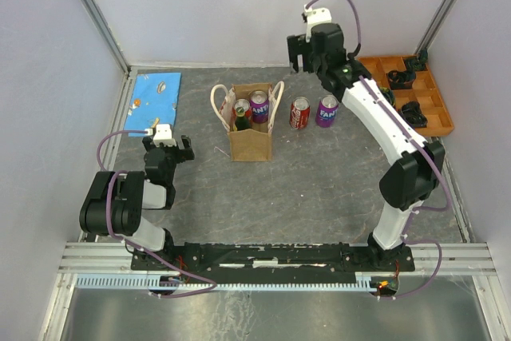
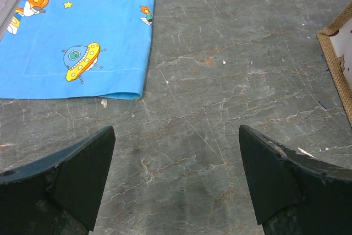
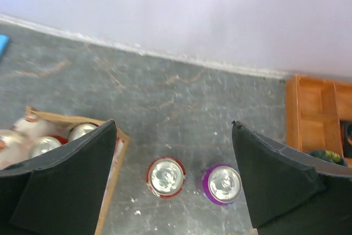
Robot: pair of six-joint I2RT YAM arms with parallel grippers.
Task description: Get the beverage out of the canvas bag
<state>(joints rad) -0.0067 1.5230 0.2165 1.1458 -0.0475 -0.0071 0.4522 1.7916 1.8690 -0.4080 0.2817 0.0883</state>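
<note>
The tan canvas bag (image 1: 249,143) with white loop handles stands upright mid-table. It holds a purple can (image 1: 259,106), a red can (image 1: 242,108) and a dark green bottle (image 1: 239,123). A red can (image 1: 299,113) and a purple can (image 1: 327,110) stand on the table to its right, seen from above in the right wrist view as the red can (image 3: 165,177) and purple can (image 3: 221,184). My right gripper (image 1: 298,58) is open and empty, high above these cans. The bag's edge (image 3: 113,171) shows at the left there. My left gripper (image 1: 168,143) is open and empty, left of the bag.
A blue cartoon-print cloth (image 1: 156,102) lies at the back left, also in the left wrist view (image 2: 82,31). An orange compartment tray (image 1: 415,93) with dark parts sits at the back right. White walls enclose the table.
</note>
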